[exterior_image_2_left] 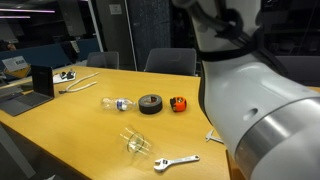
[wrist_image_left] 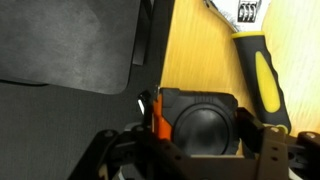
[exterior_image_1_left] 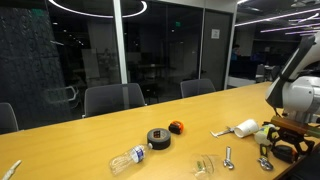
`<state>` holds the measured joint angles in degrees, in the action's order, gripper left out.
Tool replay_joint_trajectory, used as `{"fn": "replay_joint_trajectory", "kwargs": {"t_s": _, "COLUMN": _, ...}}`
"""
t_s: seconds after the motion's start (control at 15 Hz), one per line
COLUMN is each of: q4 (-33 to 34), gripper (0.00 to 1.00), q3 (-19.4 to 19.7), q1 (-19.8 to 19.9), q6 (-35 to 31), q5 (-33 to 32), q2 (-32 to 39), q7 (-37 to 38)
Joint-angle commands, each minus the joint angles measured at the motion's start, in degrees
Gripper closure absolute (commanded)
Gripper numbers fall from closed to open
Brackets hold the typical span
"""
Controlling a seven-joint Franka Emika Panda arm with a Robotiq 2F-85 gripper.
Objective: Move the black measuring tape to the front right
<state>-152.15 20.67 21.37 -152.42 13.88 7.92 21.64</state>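
Note:
In the wrist view my gripper (wrist_image_left: 200, 145) is open around the black measuring tape (wrist_image_left: 205, 122), a squarish black casing with a round face and an orange tab on its left side. One finger is on each side of it. In an exterior view the gripper (exterior_image_1_left: 283, 145) hangs low over the right end of the wooden table (exterior_image_1_left: 90, 140); the tape is hard to make out there. In an exterior view the arm's body (exterior_image_2_left: 260, 90) hides the gripper and the tape.
A yellow-handled wrench (wrist_image_left: 262, 75) lies just beside the tape, and the table edge (wrist_image_left: 165, 60) runs close on the other side. On the table are a black ring-shaped roll (exterior_image_1_left: 158, 137), a small orange-and-black object (exterior_image_1_left: 176, 127), a clear bottle (exterior_image_1_left: 128, 158), a clear cup (exterior_image_1_left: 203, 165) and a silver wrench (exterior_image_1_left: 228, 157).

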Motion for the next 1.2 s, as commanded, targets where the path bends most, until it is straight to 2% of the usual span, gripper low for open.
{"fn": "replay_joint_trajectory", "kwargs": {"t_s": 0.0, "q4": 1.4, "gripper": 0.00, "q3": 0.7, "q1": -0.3, "q6": 0.5, "q5": 0.0, "q2": 1.3, "q7": -1.3}}
{"fn": "replay_joint_trajectory", "kwargs": {"t_s": 0.27, "q4": 2.4, "gripper": 0.00, "q3": 0.6, "q1": -0.7, "q6": 1.2, "q5": -0.1, "q2": 2.0, "q7": -0.9}}
{"fn": "replay_joint_trajectory", "kwargs": {"t_s": 0.47, "q4": 4.0, "gripper": 0.00, "q3": 0.8, "q1": -1.8, "q6": 2.9, "q5": -3.0, "q2": 1.4, "q7": 0.5}}
{"fn": "replay_joint_trajectory", "kwargs": {"t_s": 0.67, "q4": 6.9, "gripper": 0.00, "q3": 2.2, "q1": -5.1, "q6": 5.1, "q5": -13.4, "q2": -1.2, "q7": 6.4}}
{"fn": "replay_joint_trajectory", "kwargs": {"t_s": 0.87, "q4": 11.3, "gripper": 0.00, "q3": 2.2, "q1": -8.7, "q6": 12.3, "q5": -27.2, "q2": -5.8, "q7": 14.9}}
{"fn": "replay_joint_trajectory", "kwargs": {"t_s": 1.0, "q4": 13.4, "gripper": 0.00, "q3": -0.7, "q1": -9.7, "q6": 17.8, "q5": -32.7, "q2": -9.8, "q7": 17.0}}
{"fn": "replay_joint_trajectory", "kwargs": {"t_s": 1.13, "q4": 13.1, "gripper": 0.00, "q3": -4.5, "q1": -10.6, "q6": 21.6, "q5": -32.9, "q2": -14.8, "q7": 12.9}}
